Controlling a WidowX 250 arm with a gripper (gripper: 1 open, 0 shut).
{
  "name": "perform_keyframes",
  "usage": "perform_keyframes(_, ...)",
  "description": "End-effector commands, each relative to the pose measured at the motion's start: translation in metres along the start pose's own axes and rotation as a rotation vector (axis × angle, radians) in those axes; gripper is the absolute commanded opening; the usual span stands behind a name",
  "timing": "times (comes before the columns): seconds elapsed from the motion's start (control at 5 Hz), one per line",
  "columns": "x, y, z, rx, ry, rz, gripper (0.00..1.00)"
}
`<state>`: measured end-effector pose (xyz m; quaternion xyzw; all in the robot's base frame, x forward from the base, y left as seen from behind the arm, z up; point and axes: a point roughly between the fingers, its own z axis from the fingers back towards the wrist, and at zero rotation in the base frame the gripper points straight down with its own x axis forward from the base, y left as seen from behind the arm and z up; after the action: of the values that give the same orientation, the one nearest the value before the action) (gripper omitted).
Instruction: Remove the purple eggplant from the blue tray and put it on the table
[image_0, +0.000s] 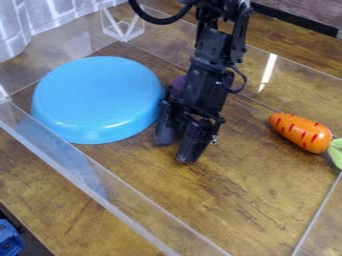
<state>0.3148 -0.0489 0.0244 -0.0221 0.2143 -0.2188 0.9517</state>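
The blue tray (91, 97) lies upside-down like a dome on the table (254, 190), at the left. My gripper (181, 142) points straight down just right of the tray, its fingertips at the tabletop. The two dark fingers (193, 147) stand apart with a gap between them. A small patch of purple, the eggplant (173, 96), shows at the gripper's left edge, between it and the tray's rim. Most of the eggplant is hidden behind the gripper. I cannot tell whether the fingers touch it.
An orange carrot (301, 131) with a green top lies on the table at the right. Clear acrylic walls (94, 180) run along the front and left edges. Bare wood shows in front of the gripper.
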Motion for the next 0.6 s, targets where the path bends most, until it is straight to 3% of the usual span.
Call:
perform_keyframes(0.0, -0.0042, -0.0013, 0.0355, 0.031, -0.100, -0.015, 1.00)
perform_keyframes(0.4, -0.0089, -0.0002, 0.0425, 0.029, -0.109, -0.011, 1.00)
